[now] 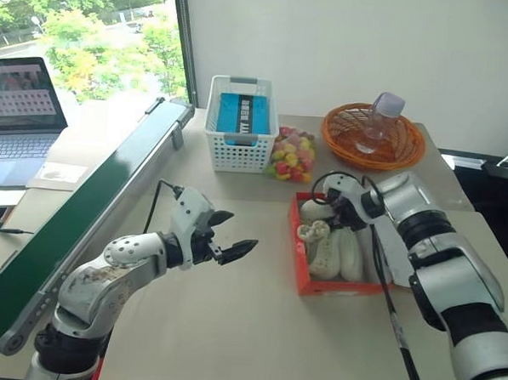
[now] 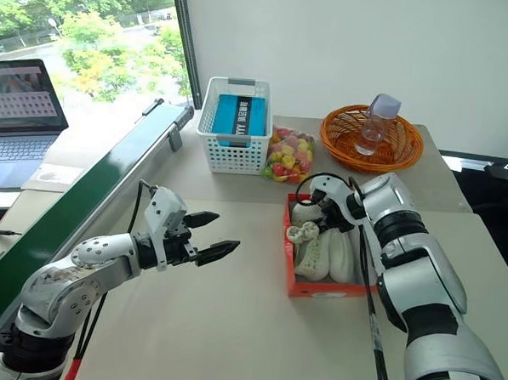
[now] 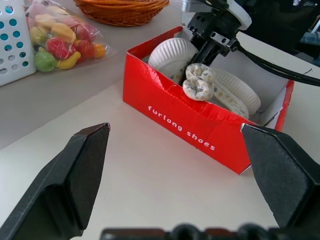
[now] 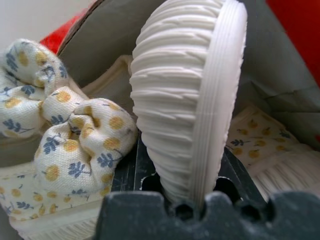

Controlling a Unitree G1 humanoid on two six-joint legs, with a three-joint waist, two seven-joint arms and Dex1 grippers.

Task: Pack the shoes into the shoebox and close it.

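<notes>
Two claws over the counter (image 1: 229, 342): left claw (image 1: 226, 237) nearest, fingers spread wide, holding nothing, aimed toward the shoebox (image 1: 305, 273). Right claw (image 1: 334, 207) dips steeply into the open red shoebox, clamped on one shoe (image 4: 185, 100), ribbed sole showing, standing on end. Second shoe (image 1: 346, 254) lies flat inside, long axis running along the box's length, near-to-far.
</notes>
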